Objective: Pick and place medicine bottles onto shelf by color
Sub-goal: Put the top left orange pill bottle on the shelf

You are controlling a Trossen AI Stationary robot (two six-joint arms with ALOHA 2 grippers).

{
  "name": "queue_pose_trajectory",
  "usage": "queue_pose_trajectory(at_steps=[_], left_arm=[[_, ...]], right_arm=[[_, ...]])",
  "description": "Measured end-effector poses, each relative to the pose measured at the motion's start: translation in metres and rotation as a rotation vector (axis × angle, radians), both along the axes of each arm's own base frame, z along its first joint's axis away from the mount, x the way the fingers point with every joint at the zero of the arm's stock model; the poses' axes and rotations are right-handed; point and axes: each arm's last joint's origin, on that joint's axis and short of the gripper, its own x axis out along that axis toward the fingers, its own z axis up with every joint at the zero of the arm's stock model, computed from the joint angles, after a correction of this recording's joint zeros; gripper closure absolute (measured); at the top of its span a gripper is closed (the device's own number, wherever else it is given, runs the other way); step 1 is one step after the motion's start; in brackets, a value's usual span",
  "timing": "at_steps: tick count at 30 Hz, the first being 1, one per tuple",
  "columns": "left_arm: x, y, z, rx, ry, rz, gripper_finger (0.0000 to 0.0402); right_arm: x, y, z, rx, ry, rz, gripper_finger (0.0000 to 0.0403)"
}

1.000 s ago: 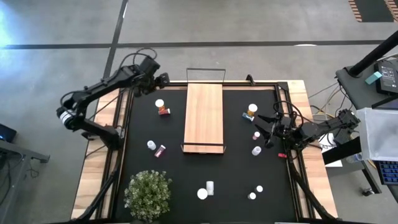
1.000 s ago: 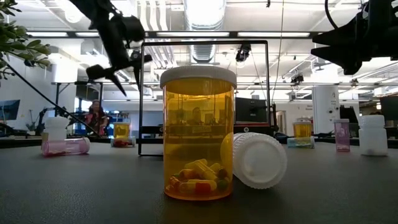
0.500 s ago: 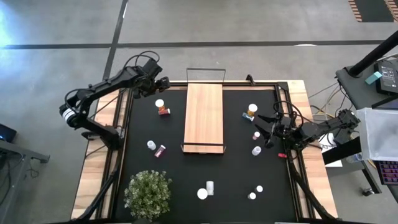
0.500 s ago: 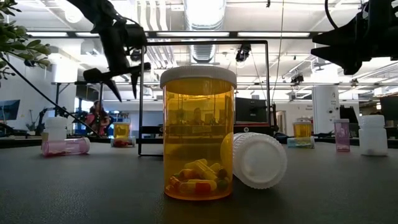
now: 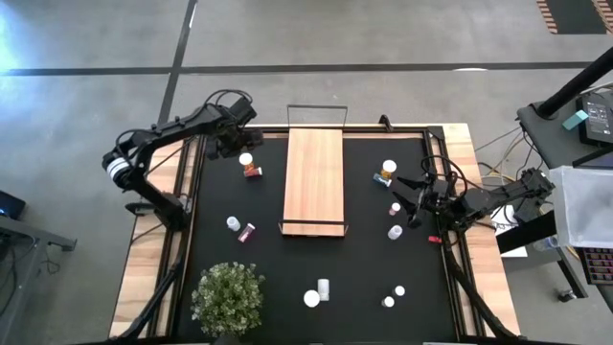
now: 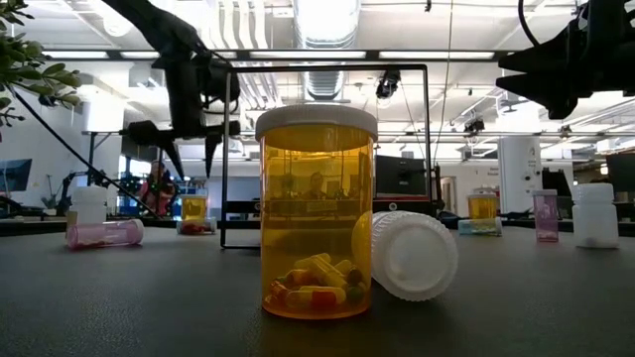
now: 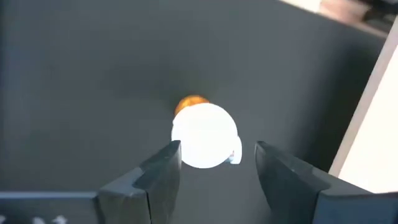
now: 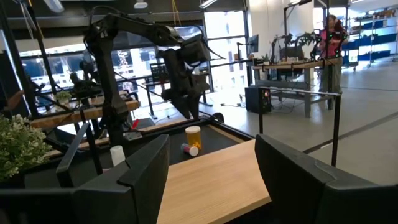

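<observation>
- High view: the left gripper (image 5: 237,144) has swung along the table's far edge toward the shelf (image 5: 314,180) and now hangs just short of a white-capped orange bottle (image 5: 246,161), which stands a little nearer the table's middle than the jaws. A red bottle (image 5: 253,172) lies touching it on its far side from the gripper. The shelf, to the gripper's right, carries no bottle yet. The right gripper (image 5: 410,201) has not moved; it waits past the shelf's other side, with four bottles close around it.
- Low view: the left gripper (image 6: 189,139) has tipped from slanted to pointing straight down, above the distant orange bottle (image 6: 194,208). A big orange bottle (image 6: 317,213) and a white one (image 6: 407,254) on its side fill the foreground, far from both grippers.
- Left wrist view: the left fingers (image 7: 163,171) stand apart and hold nothing; the white cap (image 7: 205,135) sits just ahead of the gap, centred between them. The arm looks lined up for a descent and grasp; nothing is sorted so far.
- Right wrist view: the right fingers (image 8: 146,171) are spread and empty, aimed across the shelf (image 8: 211,177) at the left arm (image 8: 180,59).
</observation>
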Motion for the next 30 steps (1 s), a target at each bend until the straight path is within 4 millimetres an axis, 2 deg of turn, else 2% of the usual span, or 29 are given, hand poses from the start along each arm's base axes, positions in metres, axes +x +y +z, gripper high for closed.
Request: queue_pose_trajectory(at_steps=[7,14,19,30], left_arm=[[0.004,0.003,-0.008,-0.044,-0.001,-0.007,0.0198],[0.004,0.002,-0.008,-0.043,0.000,0.008,0.0117],[0.007,0.004,-0.018,-0.048,0.056,0.017,0.0074],[0.015,0.012,-0.046,-0.096,0.141,0.019,0.0064]], right_arm=[[0.000,0.000,0.000,0.000,0.001,0.000,0.0174],[0.000,0.000,0.000,0.000,0.000,0.000,0.0174],[0.000,0.000,0.000,0.000,0.000,0.000,0.0174],[0.000,0.000,0.000,0.000,0.000,0.000,0.0174]])
